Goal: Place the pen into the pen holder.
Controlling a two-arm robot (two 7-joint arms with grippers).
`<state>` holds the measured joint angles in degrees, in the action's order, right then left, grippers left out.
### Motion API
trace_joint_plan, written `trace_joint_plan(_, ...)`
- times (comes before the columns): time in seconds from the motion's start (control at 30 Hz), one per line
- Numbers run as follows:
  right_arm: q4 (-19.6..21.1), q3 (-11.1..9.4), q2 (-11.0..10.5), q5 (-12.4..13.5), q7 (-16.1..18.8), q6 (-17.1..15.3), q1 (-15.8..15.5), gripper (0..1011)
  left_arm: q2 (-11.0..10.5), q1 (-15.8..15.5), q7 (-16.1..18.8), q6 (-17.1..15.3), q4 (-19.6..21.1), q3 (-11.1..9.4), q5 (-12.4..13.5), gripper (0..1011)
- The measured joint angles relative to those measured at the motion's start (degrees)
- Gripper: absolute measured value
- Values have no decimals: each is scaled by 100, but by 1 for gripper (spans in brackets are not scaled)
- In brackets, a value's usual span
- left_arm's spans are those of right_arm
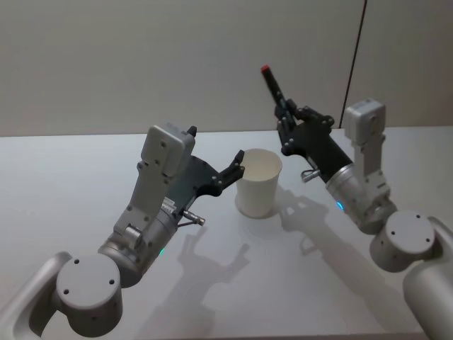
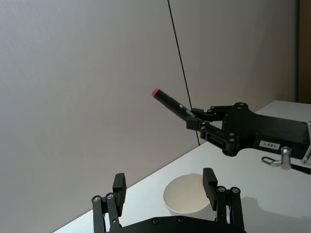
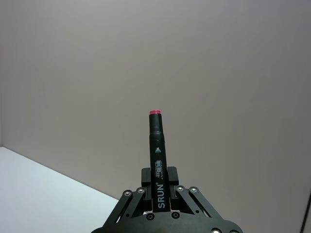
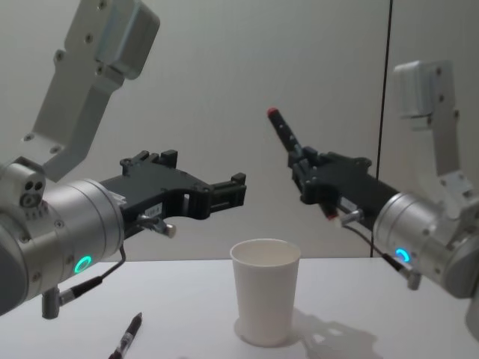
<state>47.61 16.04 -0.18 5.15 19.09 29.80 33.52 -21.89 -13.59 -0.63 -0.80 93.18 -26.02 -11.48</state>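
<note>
The right gripper clamps the black red-capped pen, likely light, stiff and slick, low on its barrel; the left gripper gapes near the flimsy white paper cup

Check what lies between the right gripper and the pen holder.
Nothing: in the chest view, bare air separates the right gripper, shut on the pen, from the pen holder.

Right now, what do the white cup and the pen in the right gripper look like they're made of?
The cup is probably paper, matte white; its thin wall and rolled rim suggest that. The pen, clamped in the right gripper, is likely plastic: a black barrel with a slight sheen, printed white lettering and a red end cap.
</note>
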Motion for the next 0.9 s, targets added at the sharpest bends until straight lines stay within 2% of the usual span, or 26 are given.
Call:
trace_joint_plan(0.07,-249,23,59,31,60,135,117,180,0,0,0,0,0,0,0,1003)
trace_joint_plan(0.1,-249,23,59,31,60,135,117,180,0,0,0,0,0,0,0,1003)
trace_joint_plan(0.3,-1087,93,246,136,231,570,508,180,0,0,0,0,0,0,0,1003)
trace_joint_plan(0.4,-1379,113,304,162,275,711,645,180,0,0,0,0,0,0,0,1003)
trace_joint_plan(0.63,-2397,159,512,218,371,1194,1130,180,0,0,0,0,0,0,0,1003)
trace_joint_plan(0.9,-3204,189,668,217,365,1511,1519,180,0,0,0,0,0,0,0,1003)
